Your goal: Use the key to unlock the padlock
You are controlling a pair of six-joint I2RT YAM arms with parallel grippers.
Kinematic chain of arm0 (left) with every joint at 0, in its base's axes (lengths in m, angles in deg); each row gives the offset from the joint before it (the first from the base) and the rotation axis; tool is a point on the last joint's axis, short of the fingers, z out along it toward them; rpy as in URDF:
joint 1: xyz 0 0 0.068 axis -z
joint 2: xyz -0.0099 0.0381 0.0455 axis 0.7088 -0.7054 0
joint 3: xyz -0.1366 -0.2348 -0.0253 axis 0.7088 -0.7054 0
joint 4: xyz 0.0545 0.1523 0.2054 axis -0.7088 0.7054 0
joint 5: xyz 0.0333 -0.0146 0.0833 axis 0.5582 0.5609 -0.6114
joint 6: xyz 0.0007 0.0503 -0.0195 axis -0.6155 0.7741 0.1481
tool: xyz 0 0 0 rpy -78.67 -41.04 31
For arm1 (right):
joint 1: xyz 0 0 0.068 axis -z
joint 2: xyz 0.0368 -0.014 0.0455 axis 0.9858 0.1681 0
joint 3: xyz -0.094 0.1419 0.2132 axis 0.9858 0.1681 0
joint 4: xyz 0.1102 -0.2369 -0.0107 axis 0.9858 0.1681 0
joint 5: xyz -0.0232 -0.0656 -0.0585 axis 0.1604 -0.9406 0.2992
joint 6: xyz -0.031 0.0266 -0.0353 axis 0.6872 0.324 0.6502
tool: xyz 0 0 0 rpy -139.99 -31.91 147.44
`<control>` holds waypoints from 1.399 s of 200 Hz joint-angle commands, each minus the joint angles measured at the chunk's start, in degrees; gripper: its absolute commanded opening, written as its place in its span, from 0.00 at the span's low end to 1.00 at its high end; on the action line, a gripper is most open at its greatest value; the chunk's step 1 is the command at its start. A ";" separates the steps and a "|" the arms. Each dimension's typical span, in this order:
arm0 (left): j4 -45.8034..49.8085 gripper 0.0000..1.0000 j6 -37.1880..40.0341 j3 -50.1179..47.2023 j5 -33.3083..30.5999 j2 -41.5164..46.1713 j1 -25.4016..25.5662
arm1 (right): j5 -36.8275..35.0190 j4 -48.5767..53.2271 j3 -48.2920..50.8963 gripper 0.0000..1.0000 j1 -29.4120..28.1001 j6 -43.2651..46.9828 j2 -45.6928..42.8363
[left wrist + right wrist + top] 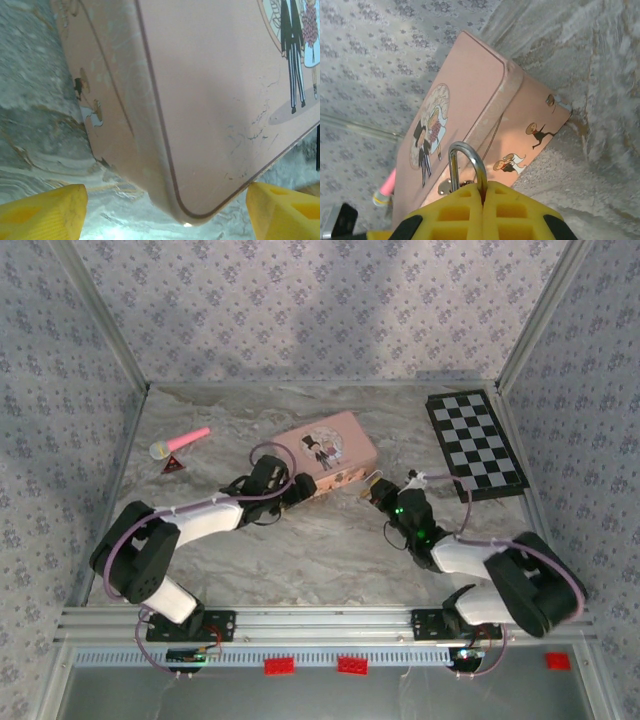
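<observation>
- The padlock [453, 170] shows as a grey metal loop rising from the seam between the yellow fingers [457, 212] of the right gripper [482, 192]. Its body is hidden behind them.
- That gripper's fingers are pressed together, clamped on the padlock, just in front of the long side wall of the pink box [465, 85].
- The loop stands close to a small metal clasp [443, 187] on that wall. I cannot tell whether it passes through it.
- The box lies flat in the middle of the marble table [330, 550], with a cartoon couple on its lid.
- The left gripper [165, 205] has its fingers spread wide apart, one on each side of a rounded box corner.
- Further off, a pink toy microphone [180, 442] and a small red triangle [175, 466] lie to the left, and a checkerboard [475, 445] to the right.
</observation>
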 commanded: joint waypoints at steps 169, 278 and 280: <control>15.31 0.84 15.35 29.60 1.20 -22.06 -9.64 | 15.28 58.21 -13.14 0.00 8.52 31.29 -19.19; 4.73 0.93 18.49 6.25 0.68 0.60 -10.50 | 17.84 56.32 -15.47 0.00 7.83 32.29 -8.00; 4.57 0.93 18.58 5.49 0.58 1.12 -10.50 | 17.83 56.27 -15.56 0.00 7.79 32.31 -7.72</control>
